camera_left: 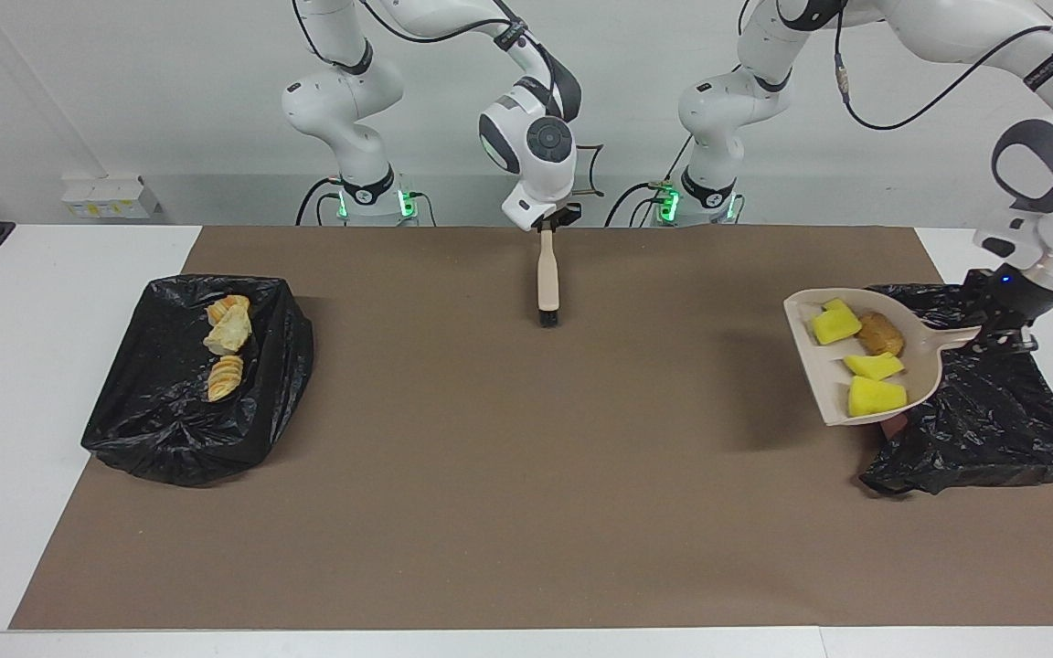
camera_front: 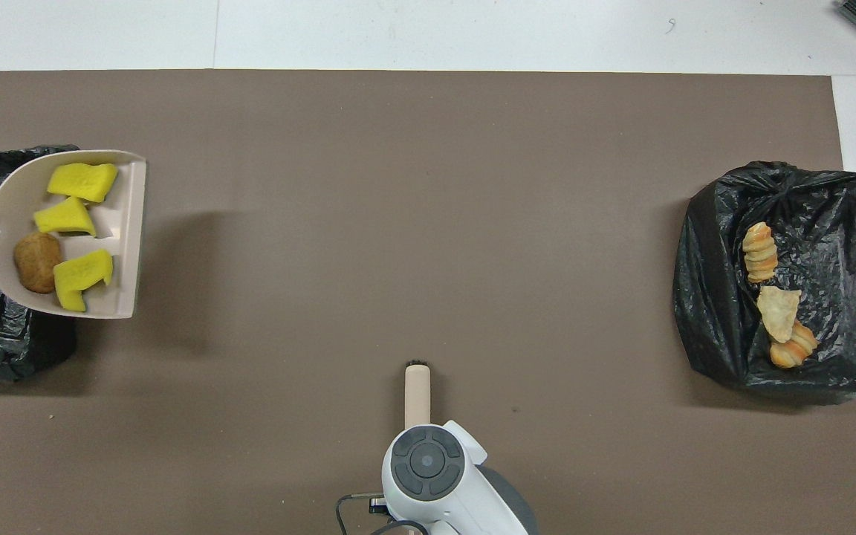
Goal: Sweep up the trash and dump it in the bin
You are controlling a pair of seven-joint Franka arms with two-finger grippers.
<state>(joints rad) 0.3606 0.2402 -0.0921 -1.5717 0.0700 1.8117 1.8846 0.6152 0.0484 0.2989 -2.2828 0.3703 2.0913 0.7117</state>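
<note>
The dumping step is in hand: the left gripper (camera_left: 1002,331), clamped on the handle of the beige plastic dustpan (camera_left: 814,388), holds it over the edge of the black bag-lined bin (camera_left: 993,429) at the left arm's end, carrying three yellow sponge wedges (camera_left: 875,396) and a brown roll (camera_left: 881,334). Three tan crusty chunks (camera_left: 227,340) lie in the second black-bagged bin (camera_left: 170,420). Next, the pan likely needs carrying fully over the bag and tipping, while the right gripper (camera_left: 548,222) sets down and lets go of the wooden-handled brush (camera_left: 546,283).

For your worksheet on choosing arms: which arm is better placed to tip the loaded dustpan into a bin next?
Left, probably: its end effector holds the beige plastic dustpan by the handle, raised over the black-lined bin; the right holds the brush.
</note>
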